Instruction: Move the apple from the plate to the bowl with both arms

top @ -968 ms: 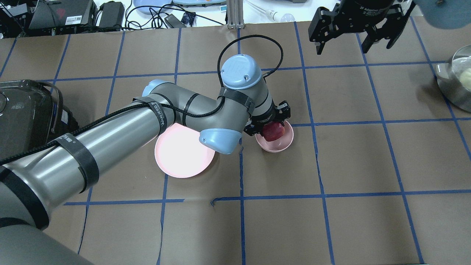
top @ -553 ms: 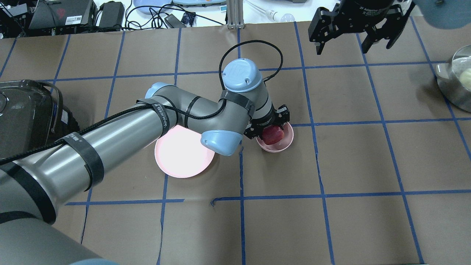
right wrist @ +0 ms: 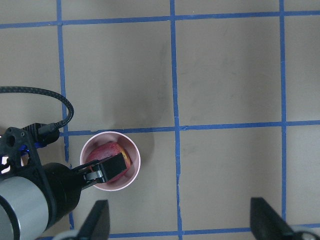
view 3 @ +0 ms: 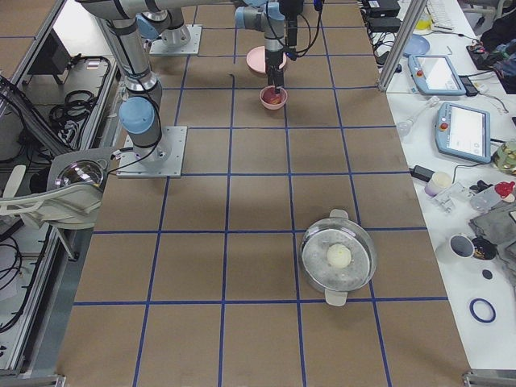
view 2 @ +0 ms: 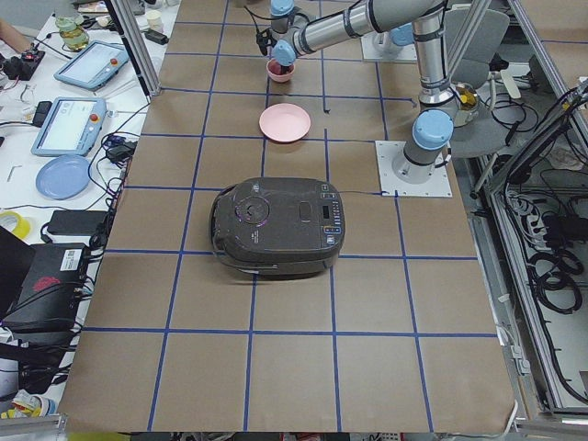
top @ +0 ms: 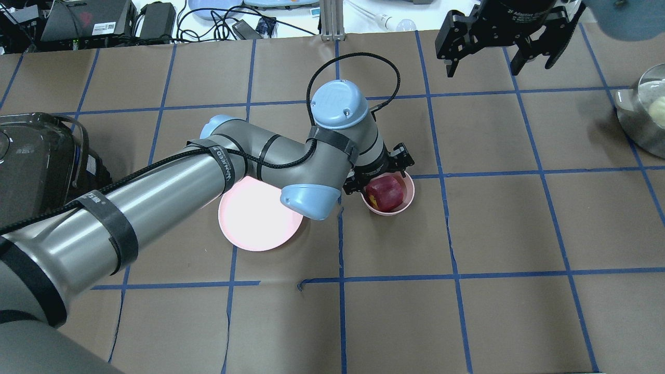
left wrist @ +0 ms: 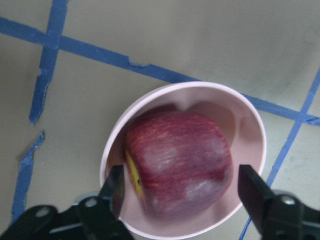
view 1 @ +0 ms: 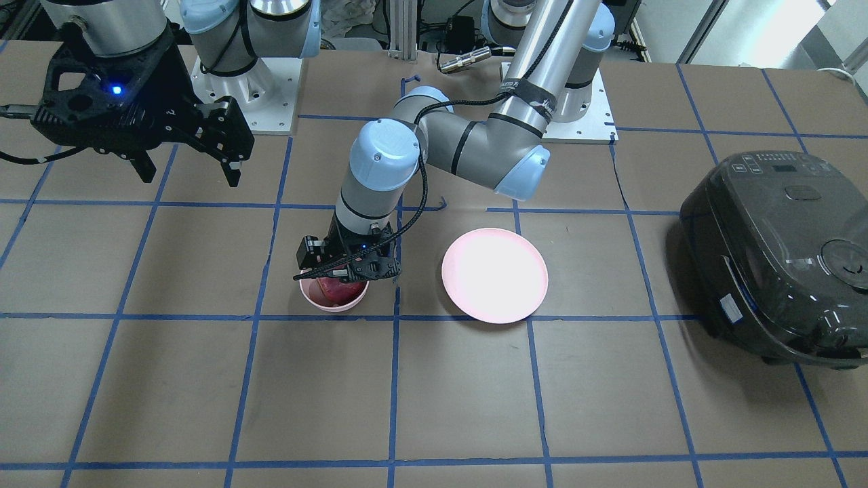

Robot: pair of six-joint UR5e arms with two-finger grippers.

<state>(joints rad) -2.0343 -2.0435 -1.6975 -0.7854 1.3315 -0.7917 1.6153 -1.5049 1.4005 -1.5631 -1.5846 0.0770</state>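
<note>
Our left gripper [left wrist: 182, 177] hangs just over the bowl [left wrist: 200, 86] with its fingers [left wrist: 116, 186] spread. In the wrist view they sit at 9 and 3 o'clock of the apple [top: 385, 194] and pinch nothing. A gap shows at the 3 o'clock finger; at the other we cannot tell touching from near. The apple rests inside the bowl, its yellow patch toward 9 o'clock. In the overhead view the plate [top: 260, 223] lies near the bowl at 8 o'clock, partly under our left arm [top: 171, 197]. Our right gripper [view 1: 188, 175] hangs well apart at 1 o'clock, fingers wide apart. The rice cooker [view 1: 780, 251] stands far out at 9 o'clock and the metal pot [top: 641, 122] at 2 o'clock by the view's edge. Brown paper [top: 519, 228] with blue tape lines runs from 3 to 6 o'clock.
</note>
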